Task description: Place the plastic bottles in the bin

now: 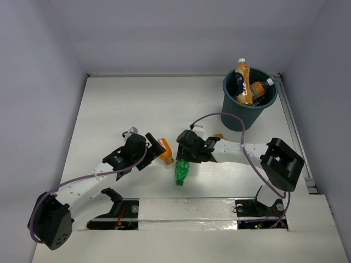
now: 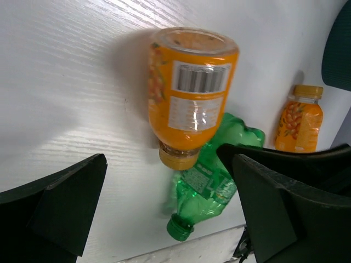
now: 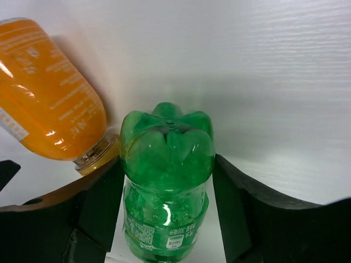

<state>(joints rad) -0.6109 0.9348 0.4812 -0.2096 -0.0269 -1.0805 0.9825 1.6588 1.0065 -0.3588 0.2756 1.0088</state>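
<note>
A green bottle (image 1: 181, 171) (image 3: 167, 159) lies on the white table, base pointing toward my right wrist. My right gripper (image 1: 184, 159) (image 3: 167, 181) is shut on it, one finger pressed to each side of its body. An orange bottle (image 1: 163, 150) (image 2: 192, 93) (image 3: 49, 109) lies beside it, its cap touching the green bottle (image 2: 211, 189). My left gripper (image 1: 152, 146) (image 2: 167, 161) hangs open over the orange bottle's cap end, holding nothing. The teal bin (image 1: 249, 109) stands at the back right with two orange bottles (image 1: 243, 76) inside.
A small stubby orange bottle (image 2: 299, 120) (image 1: 219, 136) lies just behind my right arm. The bin's edge (image 2: 339, 49) shows in the left wrist view. The white strip at the table's near edge (image 1: 186, 208) runs close below the green bottle's cap.
</note>
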